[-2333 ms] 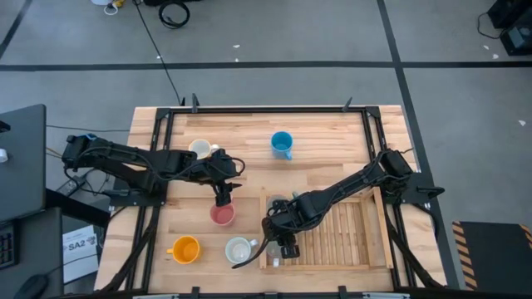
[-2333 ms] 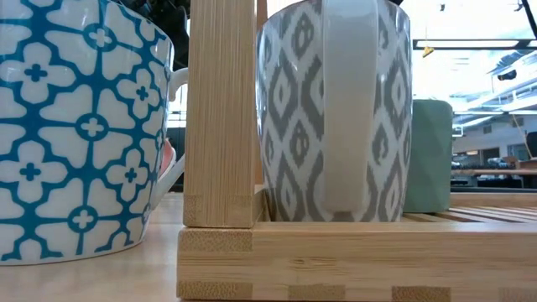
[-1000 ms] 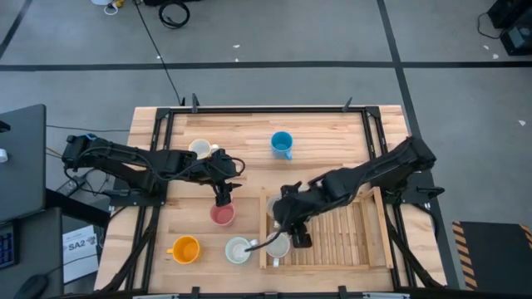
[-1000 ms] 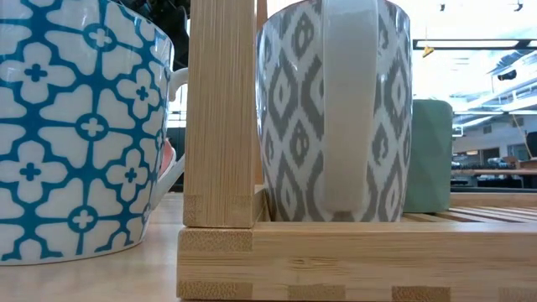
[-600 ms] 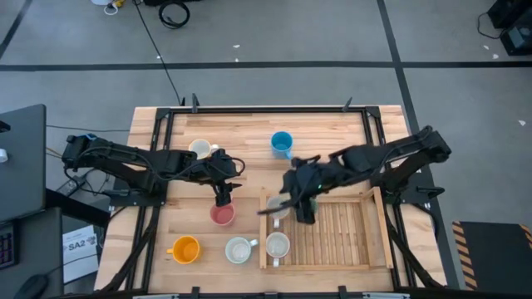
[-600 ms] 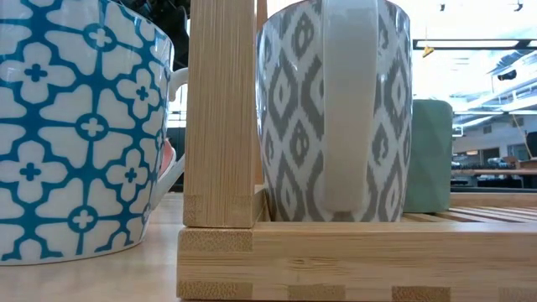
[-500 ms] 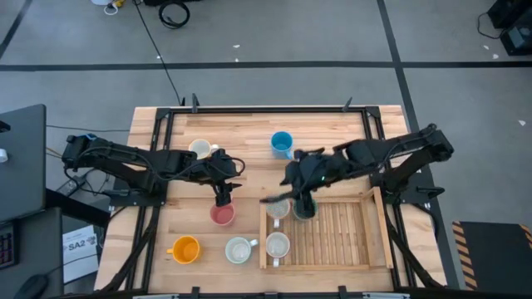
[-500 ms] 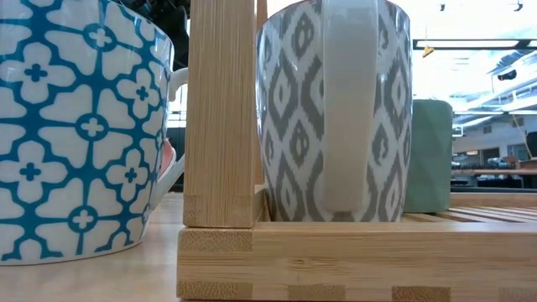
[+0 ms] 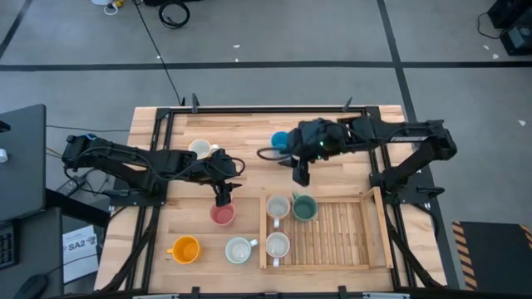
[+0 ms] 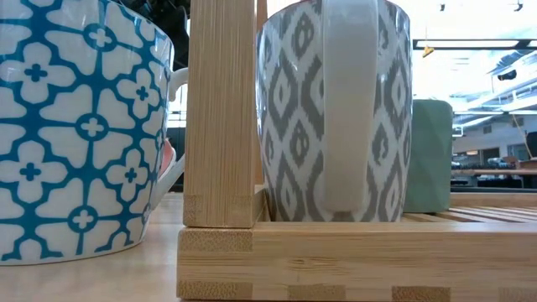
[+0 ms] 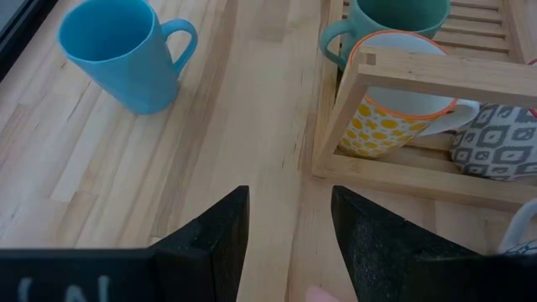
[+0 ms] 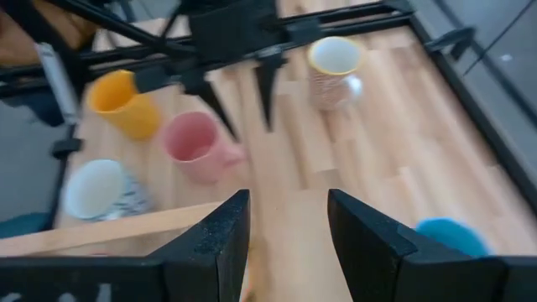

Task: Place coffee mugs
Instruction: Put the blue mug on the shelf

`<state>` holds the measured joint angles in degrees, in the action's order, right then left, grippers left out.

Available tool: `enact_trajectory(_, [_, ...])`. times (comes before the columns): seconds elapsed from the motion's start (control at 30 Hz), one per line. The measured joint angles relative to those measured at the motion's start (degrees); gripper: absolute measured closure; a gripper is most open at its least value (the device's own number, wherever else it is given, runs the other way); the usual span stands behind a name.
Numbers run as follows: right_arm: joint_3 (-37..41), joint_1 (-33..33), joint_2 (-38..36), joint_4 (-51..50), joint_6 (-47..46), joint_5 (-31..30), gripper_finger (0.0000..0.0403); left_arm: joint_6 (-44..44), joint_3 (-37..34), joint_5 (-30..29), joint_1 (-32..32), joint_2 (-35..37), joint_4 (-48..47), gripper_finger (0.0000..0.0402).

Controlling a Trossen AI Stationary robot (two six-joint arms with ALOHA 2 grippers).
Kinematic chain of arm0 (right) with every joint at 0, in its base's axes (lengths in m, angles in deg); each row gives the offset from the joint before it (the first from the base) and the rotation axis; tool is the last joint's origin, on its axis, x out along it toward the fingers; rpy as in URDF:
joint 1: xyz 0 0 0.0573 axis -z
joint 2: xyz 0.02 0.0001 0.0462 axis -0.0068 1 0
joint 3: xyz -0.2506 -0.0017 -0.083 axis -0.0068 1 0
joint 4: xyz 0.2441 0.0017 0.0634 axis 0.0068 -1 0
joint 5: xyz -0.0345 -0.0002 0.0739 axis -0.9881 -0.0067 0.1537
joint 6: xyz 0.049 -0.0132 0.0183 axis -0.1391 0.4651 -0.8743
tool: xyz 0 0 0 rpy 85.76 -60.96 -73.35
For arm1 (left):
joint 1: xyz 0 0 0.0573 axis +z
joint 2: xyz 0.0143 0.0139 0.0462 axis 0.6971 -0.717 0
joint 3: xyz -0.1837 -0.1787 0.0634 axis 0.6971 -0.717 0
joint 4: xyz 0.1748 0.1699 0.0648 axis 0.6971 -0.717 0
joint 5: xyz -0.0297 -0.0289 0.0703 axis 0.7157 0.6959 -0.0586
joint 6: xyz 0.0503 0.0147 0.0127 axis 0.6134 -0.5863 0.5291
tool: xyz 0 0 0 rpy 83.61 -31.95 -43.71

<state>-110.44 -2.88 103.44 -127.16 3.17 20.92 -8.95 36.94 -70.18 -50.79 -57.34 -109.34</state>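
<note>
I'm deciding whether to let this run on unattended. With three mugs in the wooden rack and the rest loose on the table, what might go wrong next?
1. The right gripper, open and empty, hangs close beside the blue mug; a careless descent might knock it over.
2. The left gripper hovers right above the pink mug, so it may clip the rim.
3. The mugs sit bunched in one corner of the rack, and another placed there might bump the green mug.
</note>
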Motion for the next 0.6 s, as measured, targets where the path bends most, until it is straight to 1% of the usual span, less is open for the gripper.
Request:
enact_trajectory(0.3, [0.0,10.51,0.12,0.0,10.96,0.0,0.0236,0.0,0.0,0.0,0.0,0.01,0.02,0.0225])
enact_trajectory(0.4, [-0.05,14.49,0.95,0.44,15.3,0.15,0.0236,0.0,0.0,0.0,0.0,0.01,0.04,0.0225])
enact_trajectory(0.6, [-0.04,21.8,3.84,2.36,20.33,0.84,0.0236,0.0,0.0,0.0,0.0,-0.01,0.29,0.0225])
